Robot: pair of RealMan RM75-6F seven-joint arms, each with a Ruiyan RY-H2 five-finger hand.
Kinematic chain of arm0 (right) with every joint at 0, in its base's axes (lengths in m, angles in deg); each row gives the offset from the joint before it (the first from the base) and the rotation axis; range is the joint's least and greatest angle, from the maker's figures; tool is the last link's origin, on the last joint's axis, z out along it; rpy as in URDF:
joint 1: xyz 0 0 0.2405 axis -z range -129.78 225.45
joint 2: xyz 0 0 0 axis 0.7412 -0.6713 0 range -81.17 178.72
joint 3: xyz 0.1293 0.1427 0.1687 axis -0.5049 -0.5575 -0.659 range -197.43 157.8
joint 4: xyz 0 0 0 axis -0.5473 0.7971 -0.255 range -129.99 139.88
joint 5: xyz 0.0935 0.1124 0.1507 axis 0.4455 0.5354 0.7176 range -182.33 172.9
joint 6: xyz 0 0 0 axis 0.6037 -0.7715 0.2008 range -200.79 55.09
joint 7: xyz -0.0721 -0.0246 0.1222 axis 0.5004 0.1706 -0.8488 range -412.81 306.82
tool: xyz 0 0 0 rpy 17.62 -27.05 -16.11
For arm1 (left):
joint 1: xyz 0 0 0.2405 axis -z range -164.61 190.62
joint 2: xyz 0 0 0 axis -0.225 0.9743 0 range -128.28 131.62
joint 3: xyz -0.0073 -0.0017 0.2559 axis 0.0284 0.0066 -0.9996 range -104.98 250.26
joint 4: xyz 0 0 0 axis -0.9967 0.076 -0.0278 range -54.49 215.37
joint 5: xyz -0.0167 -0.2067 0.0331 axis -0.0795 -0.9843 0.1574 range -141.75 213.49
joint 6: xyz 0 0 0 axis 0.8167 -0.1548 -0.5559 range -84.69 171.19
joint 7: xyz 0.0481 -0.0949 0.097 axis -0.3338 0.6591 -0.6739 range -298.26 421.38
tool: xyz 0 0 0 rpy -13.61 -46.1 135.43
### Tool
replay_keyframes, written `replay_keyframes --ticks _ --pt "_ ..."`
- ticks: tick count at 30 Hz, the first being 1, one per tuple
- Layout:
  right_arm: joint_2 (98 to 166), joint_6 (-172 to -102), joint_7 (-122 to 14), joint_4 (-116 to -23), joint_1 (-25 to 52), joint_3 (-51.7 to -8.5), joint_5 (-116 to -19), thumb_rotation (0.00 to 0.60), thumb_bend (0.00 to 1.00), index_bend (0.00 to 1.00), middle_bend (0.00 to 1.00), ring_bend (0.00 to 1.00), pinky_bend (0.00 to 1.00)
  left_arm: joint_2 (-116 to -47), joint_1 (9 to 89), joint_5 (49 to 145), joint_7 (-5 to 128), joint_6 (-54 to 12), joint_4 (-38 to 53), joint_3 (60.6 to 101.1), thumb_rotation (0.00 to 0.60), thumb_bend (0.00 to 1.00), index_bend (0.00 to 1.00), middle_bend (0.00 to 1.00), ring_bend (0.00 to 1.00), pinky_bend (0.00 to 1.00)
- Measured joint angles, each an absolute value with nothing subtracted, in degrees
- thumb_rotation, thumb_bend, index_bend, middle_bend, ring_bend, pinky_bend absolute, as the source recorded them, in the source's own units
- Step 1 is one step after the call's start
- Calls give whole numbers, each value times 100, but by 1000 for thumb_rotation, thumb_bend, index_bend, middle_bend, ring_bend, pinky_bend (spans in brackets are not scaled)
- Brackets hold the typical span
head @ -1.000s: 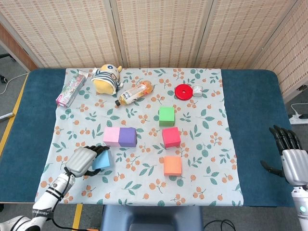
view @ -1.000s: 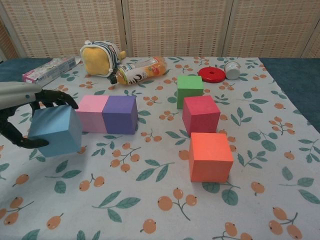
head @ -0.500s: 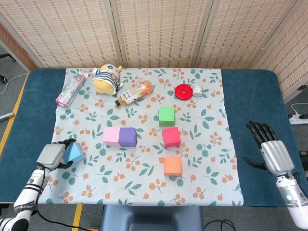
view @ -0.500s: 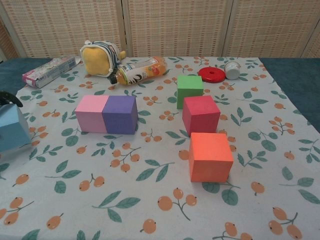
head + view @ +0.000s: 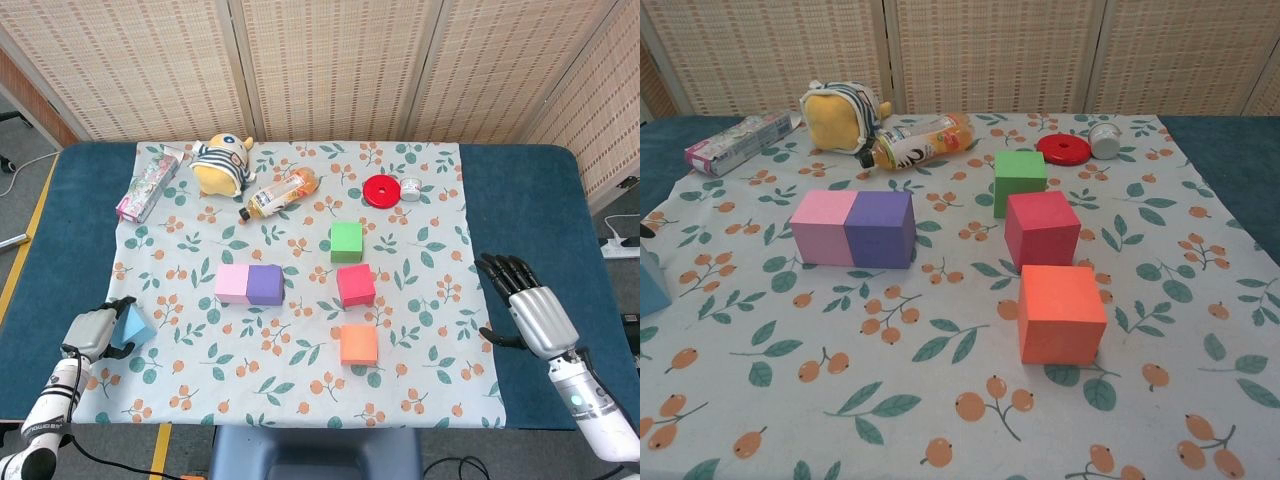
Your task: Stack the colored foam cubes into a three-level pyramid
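Observation:
My left hand (image 5: 90, 331) is letting go of a light blue cube (image 5: 134, 326) at the cloth's left edge; in the chest view only a corner of that blue cube (image 5: 650, 288) shows at the left border. A pink cube (image 5: 232, 284) and a purple cube (image 5: 265, 284) sit side by side, touching. Right of them stand a green cube (image 5: 346, 240), a red cube (image 5: 355, 285) and an orange cube (image 5: 359, 344), in a line running toward me. My right hand (image 5: 530, 312) hovers with fingers spread over the blue table right of the cloth, holding nothing.
At the back of the floral cloth (image 5: 430, 380) lie a striped plush toy (image 5: 221, 164), a tipped bottle (image 5: 281, 193), a pink box (image 5: 147, 184), a red disc (image 5: 381, 190) and a small white jar (image 5: 410, 189).
My left hand has carried the blue cube leftward, away from the pink and purple pair, to the cloth's edge. My right hand has moved inward toward the cloth.

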State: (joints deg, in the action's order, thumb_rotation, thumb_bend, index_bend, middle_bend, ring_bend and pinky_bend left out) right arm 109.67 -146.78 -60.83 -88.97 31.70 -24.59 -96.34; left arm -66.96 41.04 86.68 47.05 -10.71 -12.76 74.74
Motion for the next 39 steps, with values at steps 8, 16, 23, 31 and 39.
replay_keyframes --ticks 8,16,23,31,39 --pt "10916 -14895 -6079 -8908 3300 -2442 -9500 600 48 0 21 0 0 -6440 3951 9320 4772 -1651 -1812 7512 600 337 0 0 0 85" --pt "10877 -14800 -6246 -8897 3249 -2389 -9524 600 48 0 29 2 20 -6254 3872 10476 4736 -2120 -2408 7491 600 333 0 0 0 80" --pt "10955 -14193 -6530 -8804 2721 -2447 -9671 600 48 0 133 56 107 -6106 4015 11060 4494 -2056 -2932 7436 600 331 0 0 0 81" --pt "11738 -12805 -6838 -8233 1518 -2704 -9519 600 48 66 182 117 199 -6209 4095 11044 4458 -1927 -2901 7454 600 326 0 0 0 85" --pt "12667 -11947 -6654 -7552 731 -2927 -8997 600 48 79 183 118 217 -6253 3997 11105 4724 -2019 -2729 7442 600 323 0 0 0 84"
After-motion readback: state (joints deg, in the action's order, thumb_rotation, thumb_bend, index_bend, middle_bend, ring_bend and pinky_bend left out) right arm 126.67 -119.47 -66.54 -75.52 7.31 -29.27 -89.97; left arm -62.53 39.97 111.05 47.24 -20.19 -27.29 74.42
